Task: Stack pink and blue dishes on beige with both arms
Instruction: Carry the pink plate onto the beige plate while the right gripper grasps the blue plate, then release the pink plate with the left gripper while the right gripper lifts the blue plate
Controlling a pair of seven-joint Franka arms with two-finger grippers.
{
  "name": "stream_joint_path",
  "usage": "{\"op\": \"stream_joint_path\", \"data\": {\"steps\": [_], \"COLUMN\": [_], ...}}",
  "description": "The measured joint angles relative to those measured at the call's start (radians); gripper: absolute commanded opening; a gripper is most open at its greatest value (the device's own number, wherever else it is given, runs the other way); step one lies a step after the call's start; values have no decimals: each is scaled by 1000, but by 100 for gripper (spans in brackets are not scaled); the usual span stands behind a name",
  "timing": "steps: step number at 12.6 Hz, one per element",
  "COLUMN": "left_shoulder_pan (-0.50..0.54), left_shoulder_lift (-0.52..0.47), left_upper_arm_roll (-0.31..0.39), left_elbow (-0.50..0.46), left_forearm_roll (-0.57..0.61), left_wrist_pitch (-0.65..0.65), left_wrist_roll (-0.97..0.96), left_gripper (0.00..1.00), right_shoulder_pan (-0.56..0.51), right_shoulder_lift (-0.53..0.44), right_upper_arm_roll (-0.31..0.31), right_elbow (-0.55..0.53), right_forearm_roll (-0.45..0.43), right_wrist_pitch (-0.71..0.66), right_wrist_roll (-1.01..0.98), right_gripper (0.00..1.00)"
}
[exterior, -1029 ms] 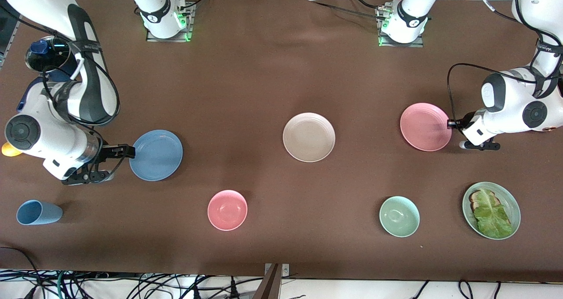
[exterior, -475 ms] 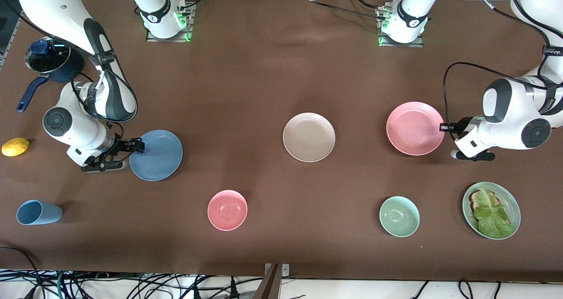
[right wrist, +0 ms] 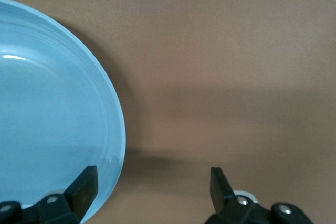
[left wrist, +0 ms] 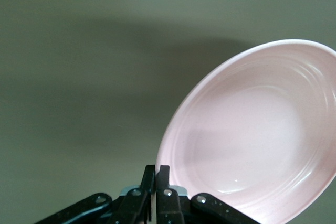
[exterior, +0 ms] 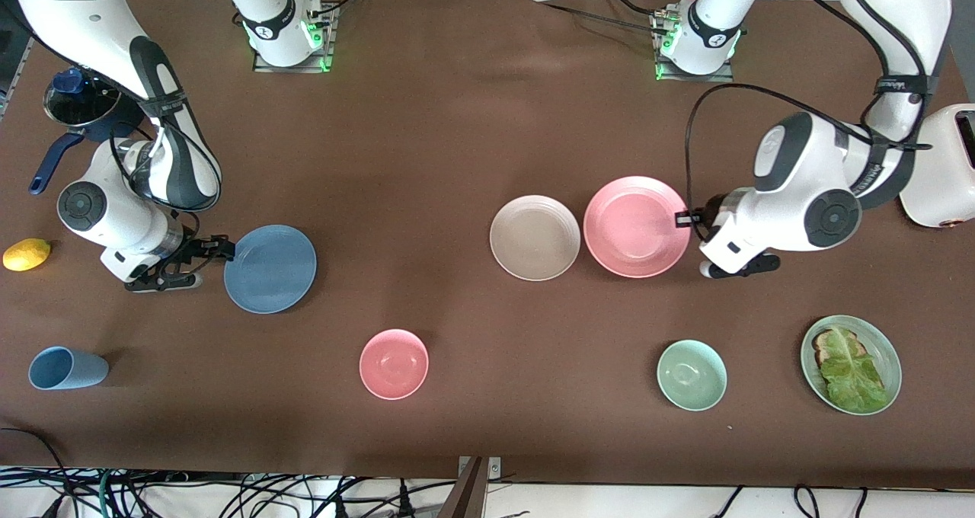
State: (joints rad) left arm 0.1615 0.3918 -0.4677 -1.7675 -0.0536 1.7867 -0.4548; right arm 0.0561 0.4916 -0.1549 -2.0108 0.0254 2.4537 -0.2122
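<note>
The left gripper (exterior: 689, 219), clamped on the pink plate (exterior: 636, 226) at its 3 o'clock rim, has carried it beside the beige plate (exterior: 535, 237). The right gripper (exterior: 217, 249), fingers apart, has come down to the rim of the blue plate (exterior: 270, 268), still unlifted.
</note>
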Motion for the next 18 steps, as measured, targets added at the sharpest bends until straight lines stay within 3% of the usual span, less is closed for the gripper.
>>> {"op": "stream_joint_path", "data": {"steps": [3,6,8,13,15,18], "left_shoulder_pan": [-142,-237,-248,-245,-245,-244], "left_shoulder_lift": [49,176,246,318,328,329], "left_upper_arm_roll": [-4,-1,1,8,8,8], "left_elbow": [40,109,152,188,189,193], "left_forearm_roll": [-19,-19,-19,-19,-19,-19], "left_wrist_pitch": [45,64,79,128,131,131], "left_wrist_roll": [-104,-147,-149,-148,-147,-143], "left_gripper": [0,0,0,0,100,100], "right_shoulder_pan": [1,4,4,4,4,4], "right_shoulder_lift": [6,6,12,29,29,28], "right_upper_arm_roll": [12,17,17,17,18,21], "right_elbow": [1,10,10,10,12,37], "right_forearm_roll": [13,31,31,32,33,37], "right_wrist_pitch": [9,10,10,10,10,-20], "right_wrist_roll": [1,1,1,1,1,0], "right_gripper": [87,67,53,19,0,0]}}
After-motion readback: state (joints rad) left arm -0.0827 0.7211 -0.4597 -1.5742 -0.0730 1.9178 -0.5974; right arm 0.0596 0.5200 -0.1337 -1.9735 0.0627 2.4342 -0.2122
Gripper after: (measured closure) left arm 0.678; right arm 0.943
